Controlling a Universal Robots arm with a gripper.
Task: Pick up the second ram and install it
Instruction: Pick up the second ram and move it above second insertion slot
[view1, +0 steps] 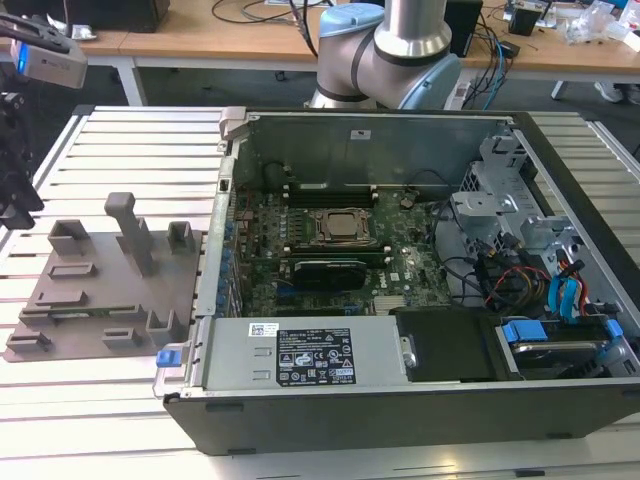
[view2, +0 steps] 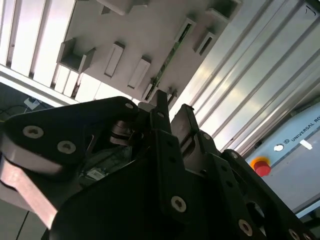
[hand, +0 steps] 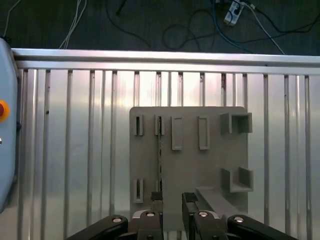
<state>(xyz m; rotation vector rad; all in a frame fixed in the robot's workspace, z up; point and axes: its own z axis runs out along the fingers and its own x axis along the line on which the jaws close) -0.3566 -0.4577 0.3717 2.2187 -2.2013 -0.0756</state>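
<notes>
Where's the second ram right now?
The second ram stands on edge in the grey fixture plate, at the exterior view's left of the computer case; in the first wrist view it's next to the open gripper.

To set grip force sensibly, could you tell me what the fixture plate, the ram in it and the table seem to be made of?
The fixture plate: matt grey plastic, probably, uniform and dull. The second ram: green circuit board, seen edge-on, likely laminate. The table: bare metal, probably aluminium, from its bright ribbed sheen.

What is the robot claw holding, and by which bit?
Nothing. The open gripper hovers near the slim dark green memory stick, which stands in the grey plastic fixture plate.
</notes>
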